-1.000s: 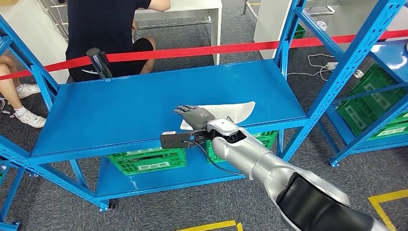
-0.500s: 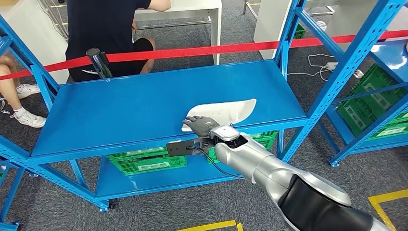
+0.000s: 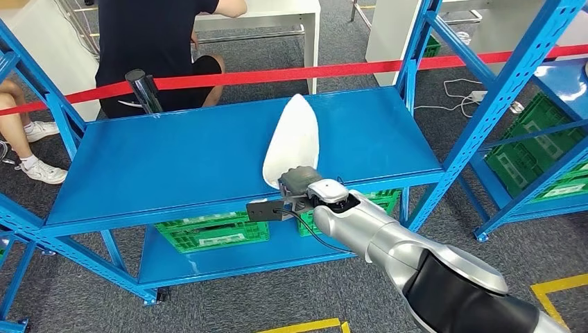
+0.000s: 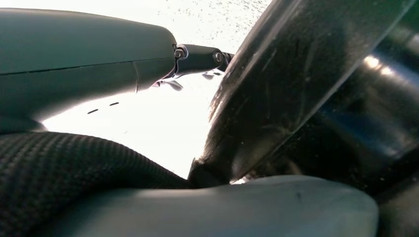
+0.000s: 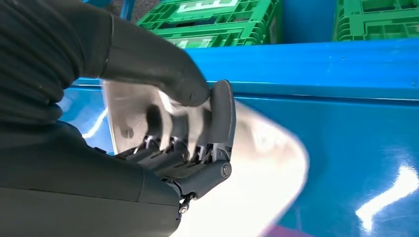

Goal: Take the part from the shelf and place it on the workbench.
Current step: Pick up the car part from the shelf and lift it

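the right hand [image 3: 299,182] gripped the white part [image 3: 292,139] by its lower end, thumb and fingers [image 5: 217,116] closed on it, just above the front edge of the blue shelf [image 3: 173,163]. the part stood raised off the shelf. the left hand's state could not be told.

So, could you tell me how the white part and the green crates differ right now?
The white part is a smooth pointed shell, while the green crates are boxy with latticed sides. The white part is gripped at its lower end by the right hand above the blue shelf's top deck; the green crates sit untouched on the lower deck. Both are at the same blue shelf.
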